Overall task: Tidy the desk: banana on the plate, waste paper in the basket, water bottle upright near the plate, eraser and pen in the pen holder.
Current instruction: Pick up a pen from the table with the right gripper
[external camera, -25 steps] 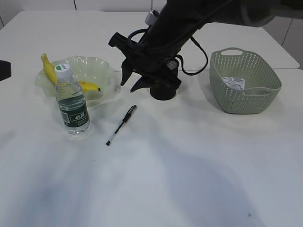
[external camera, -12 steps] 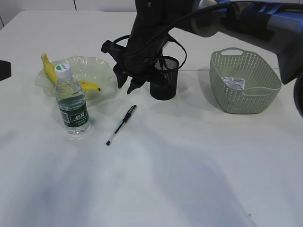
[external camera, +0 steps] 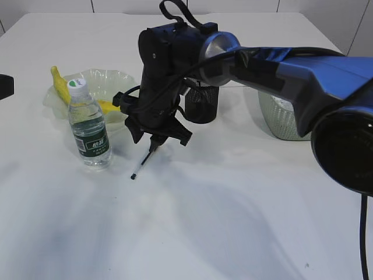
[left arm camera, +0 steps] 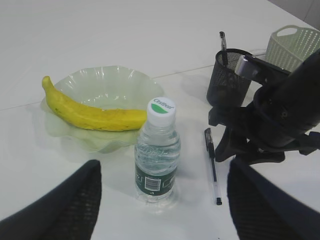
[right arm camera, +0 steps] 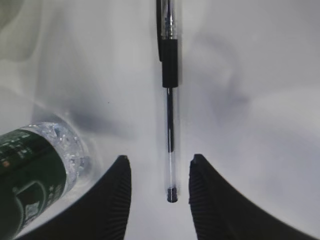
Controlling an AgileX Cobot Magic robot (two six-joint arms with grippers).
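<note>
On the desk (external camera: 233,221), pen (right arm camera: 170,100) lying flat below the parted fingers of the right gripper (right arm camera: 156,187), not gripped, bottle (external camera: 89,125) upright beside the plate (external camera: 111,81), left gripper (left arm camera: 160,200) spread wide, empty.

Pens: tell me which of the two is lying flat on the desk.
The pen beside the water bottle lies flat on the desk, under the right end effector. The other pen stands upright in the pen holder.

Water bottle (external camera: 89,128) beside pen (external camera: 143,161)
</note>
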